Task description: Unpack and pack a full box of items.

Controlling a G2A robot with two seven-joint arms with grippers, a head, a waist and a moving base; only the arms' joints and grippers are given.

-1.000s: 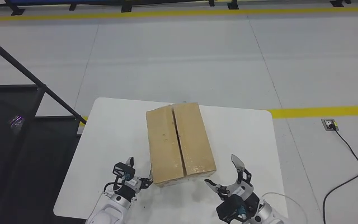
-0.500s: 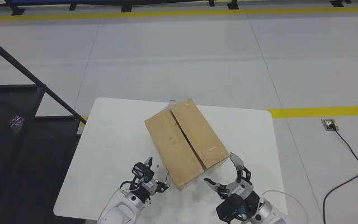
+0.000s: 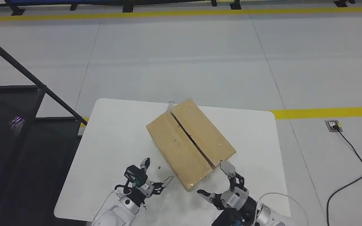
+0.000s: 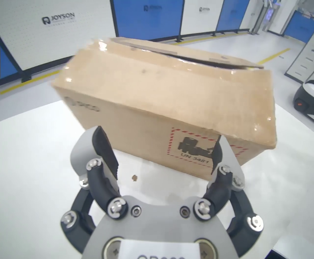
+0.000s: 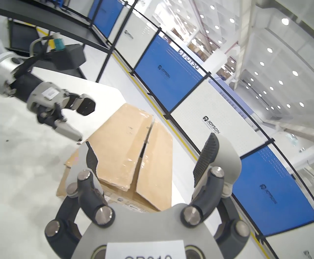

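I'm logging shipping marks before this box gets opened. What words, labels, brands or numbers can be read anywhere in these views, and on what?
"UN 3481": red-dashed label on the cardboard box, on its side.
"JOYSON": white wall panel behind the box; also on panels in the right wrist view.
Logo print near the box's other corner: too blurred to read.
White stickers on the wrist plates: cut off, unreadable.

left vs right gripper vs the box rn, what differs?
Left gripper faces the box's long side, low, bare table between them; right gripper sits at the box's short end, higher, looking along the top seam. Both are open, holding nothing.
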